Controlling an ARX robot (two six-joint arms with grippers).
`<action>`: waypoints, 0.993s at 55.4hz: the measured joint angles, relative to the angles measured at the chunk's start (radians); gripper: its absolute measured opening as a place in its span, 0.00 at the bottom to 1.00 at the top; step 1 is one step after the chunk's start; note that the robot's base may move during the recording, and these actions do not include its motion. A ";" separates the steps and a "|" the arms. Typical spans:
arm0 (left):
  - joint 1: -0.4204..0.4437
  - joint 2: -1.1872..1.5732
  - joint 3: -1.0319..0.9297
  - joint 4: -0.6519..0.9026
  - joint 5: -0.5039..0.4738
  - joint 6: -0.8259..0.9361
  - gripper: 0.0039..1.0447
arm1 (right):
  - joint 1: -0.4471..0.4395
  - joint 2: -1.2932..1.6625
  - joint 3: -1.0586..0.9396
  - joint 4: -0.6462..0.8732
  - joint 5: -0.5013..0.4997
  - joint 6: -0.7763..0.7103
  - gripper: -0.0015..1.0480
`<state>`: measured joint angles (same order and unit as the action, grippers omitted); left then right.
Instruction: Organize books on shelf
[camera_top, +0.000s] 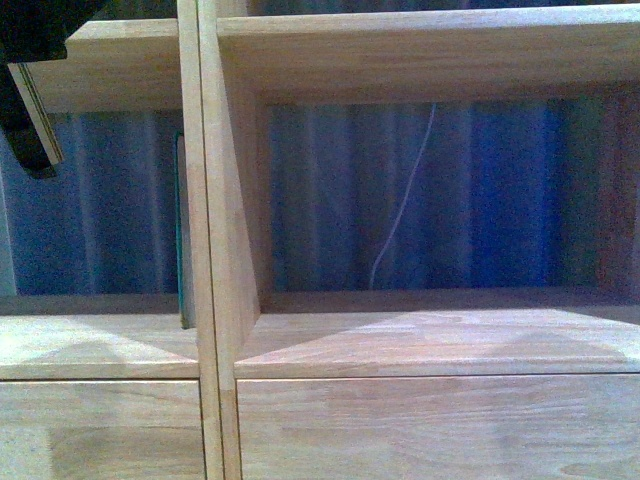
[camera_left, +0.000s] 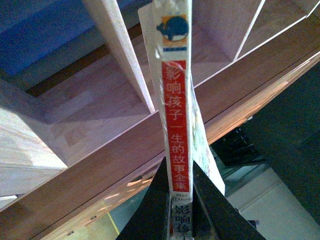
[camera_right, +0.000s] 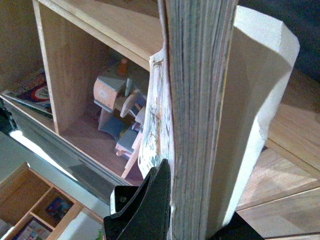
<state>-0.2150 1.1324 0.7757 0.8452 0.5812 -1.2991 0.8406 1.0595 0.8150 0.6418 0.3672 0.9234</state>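
In the front view the shelf (camera_top: 420, 50) fills the picture, seen from very near. A slim dark-green book (camera_top: 183, 230) stands upright in the left cubby, at its right edge against the central divider. Only the narrow side of it shows. In the upper left corner the dark left arm (camera_top: 25, 45) is raised and mostly cut off. A pale slanted strip below it is too cropped to name. A white cable (camera_top: 400, 200) hangs behind the right cubby, in front of a blue curtain (camera_top: 500, 190).

In the left wrist view the left jaws are clenched on the lower part of the paperback (camera_left: 175, 100). Its white and red spine faces the camera and it is held in the air over the shelf's boards.

In the right wrist view the black finger of the right jaws presses the book (camera_right: 195, 75), seen from its page edge. A pale block (camera_right: 250, 100) touches the other side of the book, so it is gripped. I cannot tell whether it is the same volume. Beyond it, wooden toys (camera_right: 120, 110) lie in a cubby.
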 joint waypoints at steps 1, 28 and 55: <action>0.001 0.000 0.000 0.000 0.001 0.000 0.06 | -0.001 0.000 0.002 -0.009 0.003 0.002 0.07; 0.137 0.000 0.151 -0.397 -0.003 0.412 0.06 | -0.430 -0.151 -0.160 0.024 0.124 -0.608 0.86; 0.319 0.024 0.217 -0.467 -0.115 1.150 0.06 | -0.890 -0.167 -0.372 0.224 0.079 -1.026 0.93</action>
<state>0.1043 1.1568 0.9932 0.3782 0.4664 -0.1490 -0.0498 0.8928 0.4435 0.8658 0.4458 -0.1024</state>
